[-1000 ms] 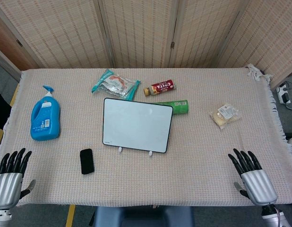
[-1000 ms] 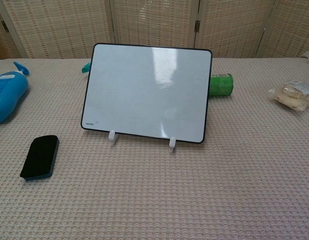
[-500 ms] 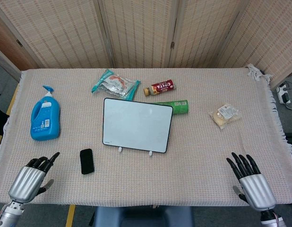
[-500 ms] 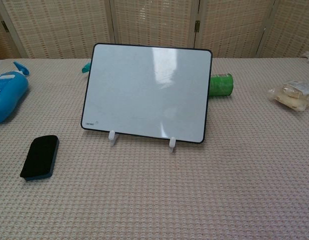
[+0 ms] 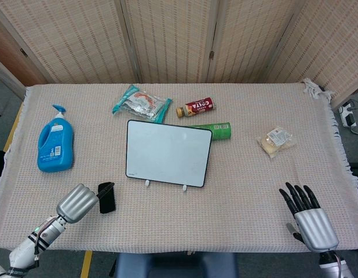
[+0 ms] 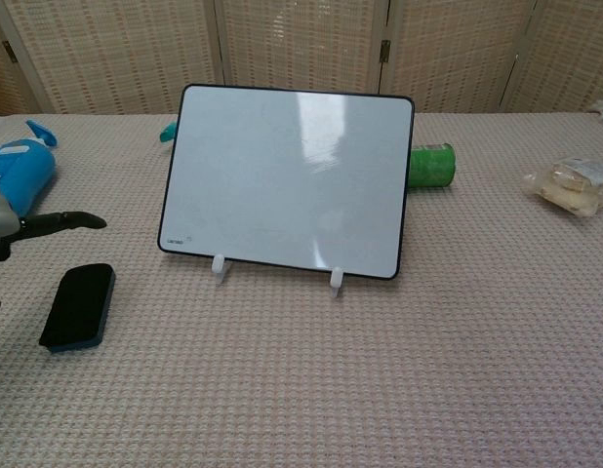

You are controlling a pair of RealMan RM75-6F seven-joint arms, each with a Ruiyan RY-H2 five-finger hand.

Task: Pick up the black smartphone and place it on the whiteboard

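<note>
While the phone (image 5: 106, 198) lay flat on the worktop (image 5: 237, 197), near the front-left of the whiteboard (image 5: 167, 153), the left hand (image 5: 80, 201) hovered just beside it on its left. The dark fingers (image 6: 62, 221) were extended over the phone's far end, apparently not touching it, though the chest view showed only part of the hand. The step in hand was the reach; no grasp was made. The next move called for lowering the hand and closing on the phone's edges. The right hand (image 5: 312, 223) rested well apart, fingers spread, holding nothing.
</note>
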